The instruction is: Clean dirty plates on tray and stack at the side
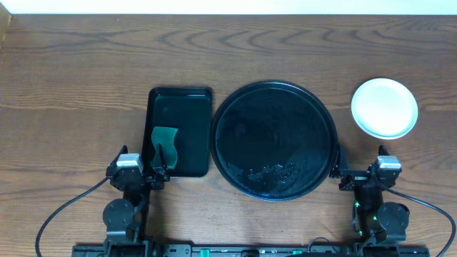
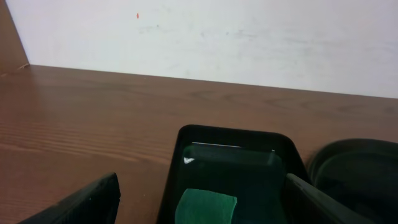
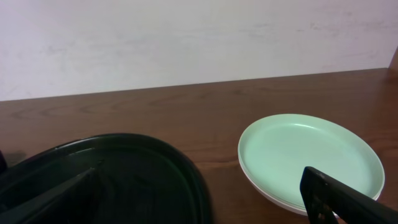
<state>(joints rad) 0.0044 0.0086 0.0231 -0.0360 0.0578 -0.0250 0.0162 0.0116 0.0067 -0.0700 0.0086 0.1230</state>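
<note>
Overhead view: The round black tray (image 1: 273,121) lies at the centre of the wooden table (image 1: 71,71), with wet glints on the lower part of its glossy floor. The plates (image 1: 384,108) sit as one pile at the right of the frame, off the tray and well clear of its rim. A small rectangular tray (image 1: 180,107) lies just left of the round one and carries a green sponge (image 1: 165,139) in its lower half. The left gripper (image 1: 140,163) is at the lower left, jaws spread wide, with one finger over the sponge corner. The right gripper (image 1: 359,158) is at the lower right, jaws likewise spread and holding nothing.

Left wrist view: The left gripper (image 2: 202,186) stands open, one finger in each bottom corner. The small rectangular tray (image 2: 233,140) and sponge (image 2: 205,208) lie between them. The round tray (image 2: 354,165) shows at the right edge, and a pale wall (image 2: 249,37) stands behind.

Right wrist view: The right gripper (image 3: 200,174) is open. The tray (image 3: 143,180) fills the lower left. The plates (image 3: 311,152) lie at the right, a mint green one on top with a paler rim beneath. The right finger overlaps their near edge in the frame; whether it touches them cannot be told.
</note>
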